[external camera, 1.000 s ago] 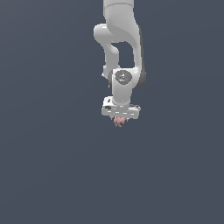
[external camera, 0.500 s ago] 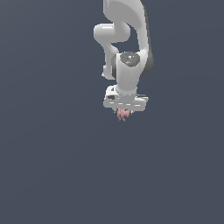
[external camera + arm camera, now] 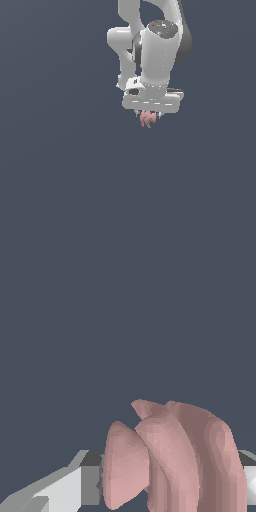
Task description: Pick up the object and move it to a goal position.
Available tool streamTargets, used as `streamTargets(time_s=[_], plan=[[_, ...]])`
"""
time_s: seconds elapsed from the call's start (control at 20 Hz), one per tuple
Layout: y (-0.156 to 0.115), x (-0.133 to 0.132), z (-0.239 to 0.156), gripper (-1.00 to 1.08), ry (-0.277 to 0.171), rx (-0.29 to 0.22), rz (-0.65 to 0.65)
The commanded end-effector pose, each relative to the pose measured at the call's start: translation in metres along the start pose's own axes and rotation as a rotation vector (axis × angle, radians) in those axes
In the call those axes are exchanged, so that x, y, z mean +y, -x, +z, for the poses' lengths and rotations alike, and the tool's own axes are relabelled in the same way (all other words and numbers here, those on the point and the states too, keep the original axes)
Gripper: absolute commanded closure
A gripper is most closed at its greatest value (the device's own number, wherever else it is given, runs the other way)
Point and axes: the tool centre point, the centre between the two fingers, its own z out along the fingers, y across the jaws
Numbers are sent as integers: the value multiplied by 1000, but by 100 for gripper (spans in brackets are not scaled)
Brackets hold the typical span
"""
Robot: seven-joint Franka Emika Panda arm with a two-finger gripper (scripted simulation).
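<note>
The object (image 3: 146,118) is a small pinkish-red lump with finger-like lobes. It hangs from under my white gripper (image 3: 148,116) in the exterior view, held above the plain grey ground. In the wrist view the object (image 3: 170,456) fills the lower middle, with a grey-white finger (image 3: 60,491) beside it. The gripper is shut on the object. The fingertips are mostly hidden behind the gripper body in the exterior view.
Only the white arm (image 3: 150,45) and the flat dark grey surface (image 3: 75,190) show around the gripper.
The arm has carried the object up and toward the exterior view's right. The grip on the object has stayed shut.
</note>
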Motion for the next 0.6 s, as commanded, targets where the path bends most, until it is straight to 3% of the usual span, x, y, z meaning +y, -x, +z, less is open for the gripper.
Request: streamTargets(time_s=[0.0, 0.55], plan=[[-1, -4, -17, 108, 1, -1, 0], [-7, -13, -51, 108, 0, -2, 0]])
